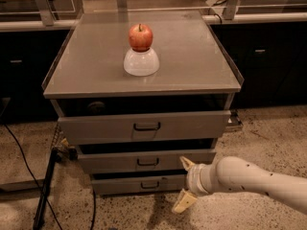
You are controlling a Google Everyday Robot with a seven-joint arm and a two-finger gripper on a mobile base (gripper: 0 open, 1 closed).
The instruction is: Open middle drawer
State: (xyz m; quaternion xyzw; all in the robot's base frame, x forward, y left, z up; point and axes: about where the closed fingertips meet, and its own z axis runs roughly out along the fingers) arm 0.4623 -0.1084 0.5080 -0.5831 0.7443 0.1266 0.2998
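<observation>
Low at cabinet front, right side: gripper [185, 182], fingers spread wide, holding nothing. Upper fingertip [186, 163] over right part of middle drawer [110, 161]; contact unclear. Middle drawer between top drawer [96, 127] and bottom drawer [115, 184], loop handle [147, 162] untouched. Apple [140, 37] on upturned white bowl [141, 63] atop cabinet top [192, 56].

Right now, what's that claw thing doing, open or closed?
Gripper: open, holding nothing, low at the right end of the middle drawer front.
</observation>
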